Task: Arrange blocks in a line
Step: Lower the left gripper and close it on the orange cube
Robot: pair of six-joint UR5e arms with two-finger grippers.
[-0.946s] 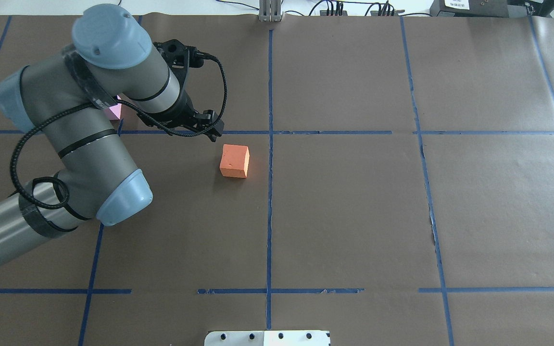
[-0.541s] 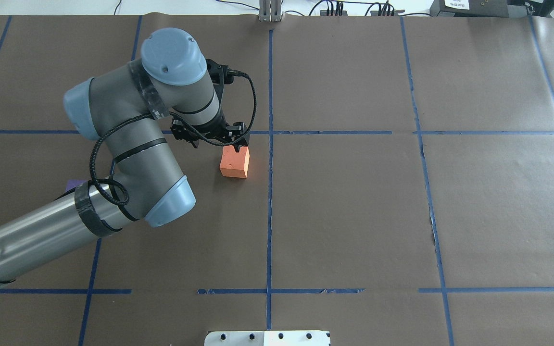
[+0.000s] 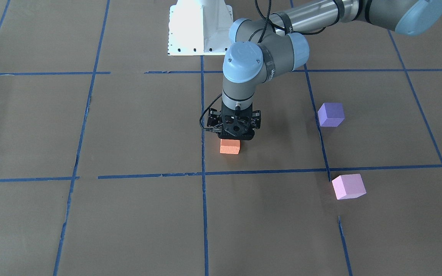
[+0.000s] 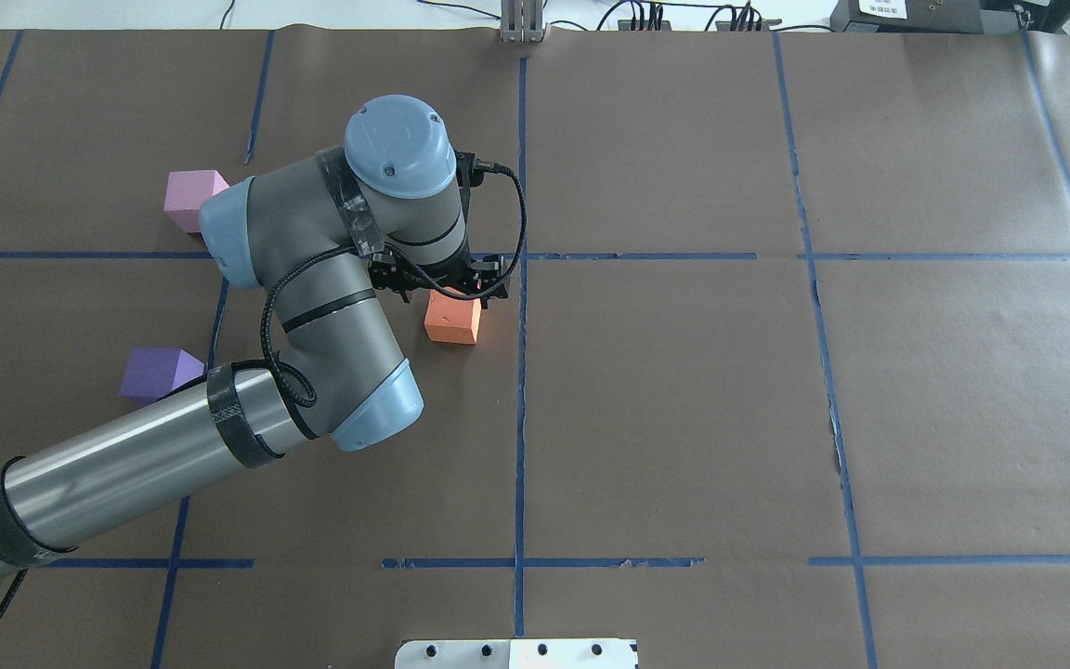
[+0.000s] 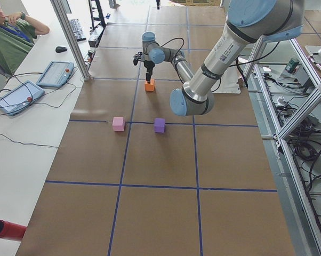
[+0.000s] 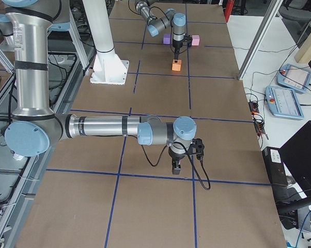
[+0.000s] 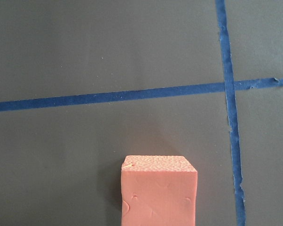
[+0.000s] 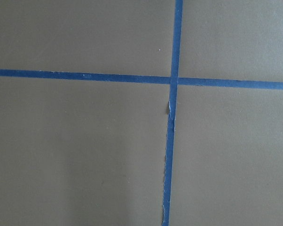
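The orange block (image 4: 452, 323) sits on the brown table paper just left of the centre tape line. It also shows in the front view (image 3: 230, 147) and at the bottom of the left wrist view (image 7: 159, 190). My left gripper (image 4: 450, 290) hangs pointing down right over the block's far edge; its body hides the fingers (image 3: 235, 138), but it is open. The purple block (image 4: 156, 372) and the pink block (image 4: 191, 198) lie apart at the left. My right gripper (image 6: 176, 168) shows only in the right side view, low over bare paper; it is open.
Blue tape lines (image 4: 521, 372) divide the brown paper into squares. The white base plate (image 4: 516, 653) sits at the near edge. An operator (image 5: 11, 32) and tablets (image 5: 54, 74) are beside the table's far long side.
My left arm has swung right, from beside the pink block to over the orange block. The pink and purple blocks now show from under the arm. The orange block has not moved.
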